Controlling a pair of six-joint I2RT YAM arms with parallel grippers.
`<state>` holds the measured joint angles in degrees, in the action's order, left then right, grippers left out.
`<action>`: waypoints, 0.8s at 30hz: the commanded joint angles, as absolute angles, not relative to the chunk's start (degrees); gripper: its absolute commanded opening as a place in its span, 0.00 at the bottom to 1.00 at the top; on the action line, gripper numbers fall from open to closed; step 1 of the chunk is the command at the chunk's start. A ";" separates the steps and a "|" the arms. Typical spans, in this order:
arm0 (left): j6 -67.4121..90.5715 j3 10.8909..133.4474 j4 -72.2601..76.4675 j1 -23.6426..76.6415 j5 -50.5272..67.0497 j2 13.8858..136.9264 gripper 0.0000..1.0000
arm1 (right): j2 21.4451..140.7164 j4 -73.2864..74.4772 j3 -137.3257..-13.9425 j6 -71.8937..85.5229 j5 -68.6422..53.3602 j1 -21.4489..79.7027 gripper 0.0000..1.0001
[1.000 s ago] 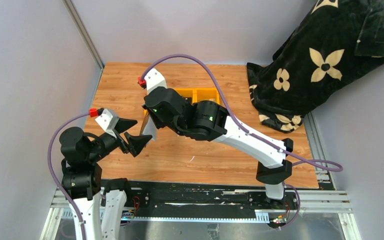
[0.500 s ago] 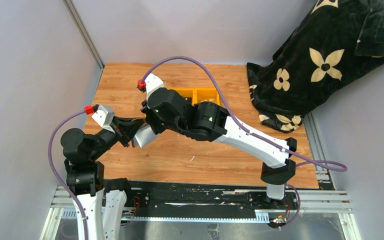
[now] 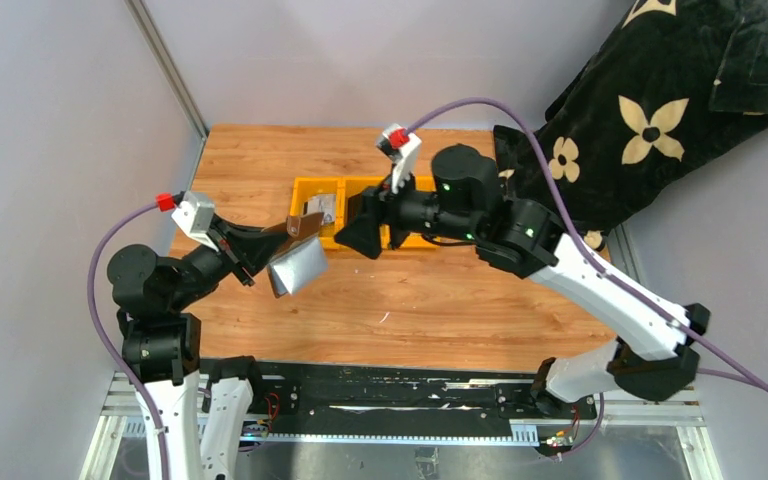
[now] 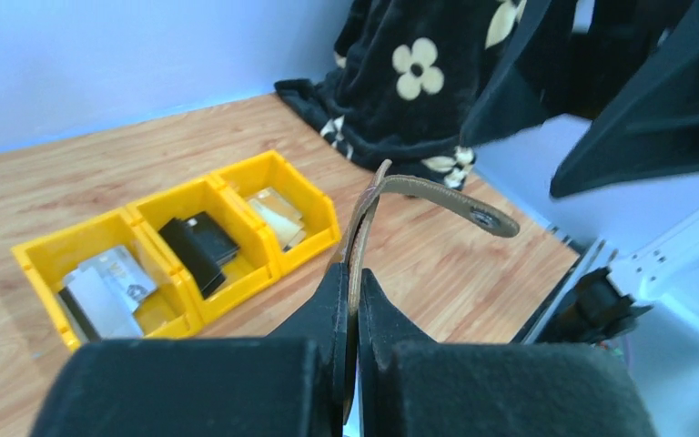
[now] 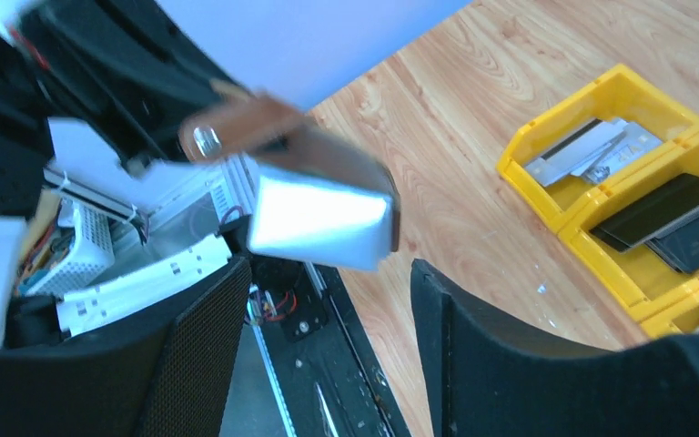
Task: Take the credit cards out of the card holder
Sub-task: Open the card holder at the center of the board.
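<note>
A: Left fingers (image 4: 335, 314) clenched on the holder (image 3: 298, 266), above the near worktop (image 3: 410, 300)?
B: Yes. Its long side points toward the right fingers (image 3: 362, 234), released, just beyond. The cards (image 3: 322, 209) lie farther, in bins (image 3: 310, 183).

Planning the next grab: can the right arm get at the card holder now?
Probably yes. The right gripper stands open facing the card holder with only air between them; the left gripper pinches just one edge.
</note>
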<state>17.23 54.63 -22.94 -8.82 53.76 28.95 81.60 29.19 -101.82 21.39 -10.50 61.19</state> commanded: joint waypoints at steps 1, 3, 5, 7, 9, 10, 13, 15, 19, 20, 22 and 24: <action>31.71 59.31 -13.37 -8.88 54.95 31.77 0.00 | 73.82 18.49 -88.86 17.00 -17.34 58.27 0.69; 38.94 59.84 -9.04 -8.88 55.39 33.20 0.00 | 70.00 13.49 -82.19 16.95 -19.47 56.25 0.70; 46.64 59.78 -3.83 -8.88 56.17 34.69 0.00 | 66.98 8.95 -76.49 18.31 -22.13 53.92 0.70; 53.10 60.06 -0.40 -8.85 56.91 35.98 0.00 | 64.69 3.75 -71.30 20.10 -25.41 51.81 0.70; 56.11 61.21 1.48 -8.88 57.12 36.80 0.00 | 63.27 -1.64 -67.48 21.30 -27.95 50.74 0.71; 57.20 61.55 2.47 -8.88 57.20 36.93 0.00 | 62.94 -3.52 -66.26 21.59 -28.96 50.57 0.71; 61.94 61.68 4.51 -8.88 57.75 37.12 0.00 | 62.75 -7.37 -63.90 22.41 -32.56 50.45 0.71; 64.10 61.79 5.01 -8.88 58.36 37.24 0.00 | 62.83 -10.87 -62.19 24.02 -33.97 50.45 0.72; 66.87 61.85 5.10 -8.88 58.67 37.19 0.00 | 63.73 -19.83 -58.85 26.24 -34.61 50.45 0.72; 67.50 61.94 5.12 -8.88 58.63 37.10 0.00 | 64.47 -21.63 -58.62 26.48 -34.51 50.41 0.72; 68.61 62.11 5.35 -8.88 58.71 37.25 0.00 | 66.38 -23.29 -59.21 27.45 -34.22 50.45 0.72; 69.13 62.54 5.40 -8.88 58.79 37.18 0.00 | 68.56 -26.58 -59.68 29.48 -35.84 50.45 0.72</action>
<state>65.04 60.12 2.94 -8.82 57.91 37.56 65.54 -16.32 -59.40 25.65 -32.99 50.92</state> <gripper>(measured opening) 0.027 0.717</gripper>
